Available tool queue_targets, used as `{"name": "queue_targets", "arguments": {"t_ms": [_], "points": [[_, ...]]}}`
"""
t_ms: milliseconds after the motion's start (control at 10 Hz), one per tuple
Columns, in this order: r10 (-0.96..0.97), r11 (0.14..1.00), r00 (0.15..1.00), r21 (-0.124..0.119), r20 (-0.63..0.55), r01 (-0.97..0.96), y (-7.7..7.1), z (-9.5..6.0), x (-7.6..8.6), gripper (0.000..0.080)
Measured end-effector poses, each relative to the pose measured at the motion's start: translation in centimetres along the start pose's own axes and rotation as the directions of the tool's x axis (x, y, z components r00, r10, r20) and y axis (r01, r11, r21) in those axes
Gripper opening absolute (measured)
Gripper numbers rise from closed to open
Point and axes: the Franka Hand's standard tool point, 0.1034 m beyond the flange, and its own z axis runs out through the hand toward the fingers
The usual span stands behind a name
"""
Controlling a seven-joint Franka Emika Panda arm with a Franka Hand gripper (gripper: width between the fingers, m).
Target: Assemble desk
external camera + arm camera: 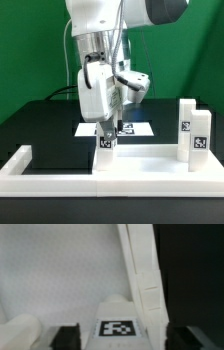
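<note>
The white desk tabletop (150, 158) lies flat near the front of the table. In the wrist view its flat face (60, 274) and a raised rim (142, 274) fill the frame. One short white leg (105, 143) stands upright at the tabletop's corner on the exterior view's left, with its marker (120, 328) showing. My gripper (108, 130) hangs straight down over this leg. Its dark fingers (68, 339) flank the leg with a small gap on each side, so it is open. Two more legs (186, 124) (200, 138) stand upright at the end on the exterior view's right.
A long low white wall (60, 180) with a turned-up end (20, 156) runs along the front, and the tabletop sits against it. The marker board (132, 128) lies behind the gripper on the black table. Green backdrop behind.
</note>
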Motion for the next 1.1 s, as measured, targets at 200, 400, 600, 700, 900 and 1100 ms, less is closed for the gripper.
{"name": "queue_targets", "arguments": {"t_ms": [200, 400, 600, 700, 900, 1100], "points": [[-0.345, 0.939, 0.939, 0.005, -0.002, 0.345, 0.1, -0.2, 0.2, 0.0556], [-0.548, 0.836, 0.836, 0.014, -0.005, 0.548, 0.2, -0.9, 0.2, 0.0645], [-0.629, 0.777, 0.777, 0.008, -0.006, 0.629, 0.3, -0.6, 0.4, 0.0649], [-0.674, 0.739, 0.739, 0.007, -0.007, 0.674, 0.3, -0.6, 0.4, 0.0649], [-0.893, 0.451, 0.451, -0.02, -0.002, 0.892, 0.4, -0.9, 0.1, 0.0649], [-0.968, 0.251, 0.251, -0.028, 0.006, 0.968, 0.3, -1.1, 0.7, 0.0649]]}}
